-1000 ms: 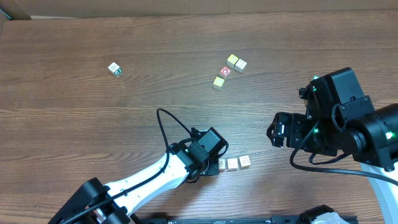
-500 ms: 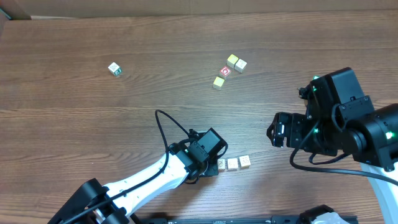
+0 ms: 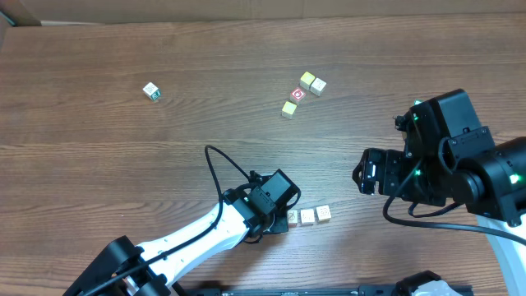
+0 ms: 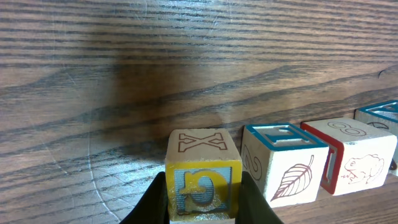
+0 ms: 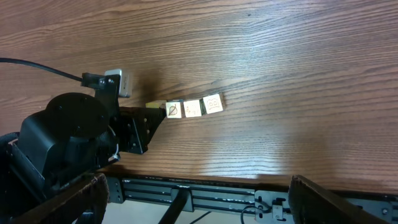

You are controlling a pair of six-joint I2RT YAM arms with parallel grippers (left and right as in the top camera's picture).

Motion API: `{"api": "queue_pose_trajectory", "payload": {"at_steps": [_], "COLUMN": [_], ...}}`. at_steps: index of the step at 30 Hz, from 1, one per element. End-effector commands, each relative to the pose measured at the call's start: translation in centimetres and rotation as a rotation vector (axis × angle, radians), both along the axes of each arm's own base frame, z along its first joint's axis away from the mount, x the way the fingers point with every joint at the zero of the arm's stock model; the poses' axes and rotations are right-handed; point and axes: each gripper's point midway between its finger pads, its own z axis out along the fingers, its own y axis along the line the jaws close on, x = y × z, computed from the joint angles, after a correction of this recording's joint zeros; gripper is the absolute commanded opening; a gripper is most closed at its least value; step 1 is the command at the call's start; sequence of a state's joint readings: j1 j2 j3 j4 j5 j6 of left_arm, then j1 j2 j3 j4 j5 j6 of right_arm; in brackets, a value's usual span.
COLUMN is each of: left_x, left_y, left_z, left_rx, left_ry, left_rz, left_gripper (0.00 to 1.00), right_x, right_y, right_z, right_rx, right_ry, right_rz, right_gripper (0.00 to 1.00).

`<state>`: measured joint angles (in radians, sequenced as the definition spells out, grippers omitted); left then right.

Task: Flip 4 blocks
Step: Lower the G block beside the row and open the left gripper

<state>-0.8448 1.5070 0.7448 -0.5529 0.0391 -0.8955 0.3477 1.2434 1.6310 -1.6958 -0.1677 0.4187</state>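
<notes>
**Clerk:** Left gripper, condition?

**Inspector:** The left gripper (image 4: 203,200) is closed on one of the blocks, with a dark finger (image 4: 151,202) against each side. I record it as the X block (image 4: 203,163). It has a brown X on the top face and a yellow-framed face with a yellow letter toward the wrist camera. Its underside is out of frame, so I cannot tell whether it rests on the table (image 3: 123,164).

**Clerk:** Location of the other blocks?

**Inspector:** They stand in one row running to the right of the X block, near the table's front edge. First is the leaf block (image 4: 283,168), blue-framed on top, just beside the X block with a narrow gap. Next is the frog block (image 4: 357,158), red-framed, close against the leaf block. Last is an end block (image 4: 382,112), blue-framed and cut off by the frame edge. The leaf and frog blocks sit flat on the wood.

**Clerk:** Right gripper?

**Inspector:** The right gripper (image 5: 198,183) has its jaws spread wide with nothing between them. It is above the table, off to the right of the row and apart from it.

**Clerk:** Other items?

**Inspector:** A green-and-white cube (image 3: 151,91) stands alone at the far left. A cluster lies toward the far middle. It holds a red cube (image 3: 297,94) with a white ring, and a yellow-topped cube (image 3: 307,80) and a cream cube (image 3: 318,85) side by side just beyond it. A yellowish cube (image 3: 289,108) sits on the red cube's near side.
</notes>
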Motion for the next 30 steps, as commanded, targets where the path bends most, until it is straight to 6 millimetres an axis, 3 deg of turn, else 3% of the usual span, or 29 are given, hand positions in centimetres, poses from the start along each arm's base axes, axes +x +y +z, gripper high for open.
{"api": "queue_pose_trajectory", "payload": {"at_steps": [1,16,25,30], "left_x": [-1.45,-1.12,-0.63,-0.53], "left_y": [0.83,0.82,0.58,0.61], "left_z": [-1.09,-1.05,-0.95,-0.88], "left_rx": [0.027,0.029,0.021,0.023], "left_ry": [0.055,0.038,0.015,0.010], "left_rz": [0.009,0.012,0.011,0.012], "left_gripper": [0.18,0.29,0.44,0.44], "right_x": [0.11,0.11,0.18,0.21], "right_y": [-0.14,-0.14,-0.11,-0.10], "right_z": [0.65,0.65,0.57,0.54], "right_rx": [0.002,0.002,0.000,0.000], "right_ry": [-0.029,-0.029,-0.025,-0.024], "right_rz": [-0.003,-0.003,-0.003,-0.003], "right_gripper": [0.93,0.94,0.94,0.94]}}
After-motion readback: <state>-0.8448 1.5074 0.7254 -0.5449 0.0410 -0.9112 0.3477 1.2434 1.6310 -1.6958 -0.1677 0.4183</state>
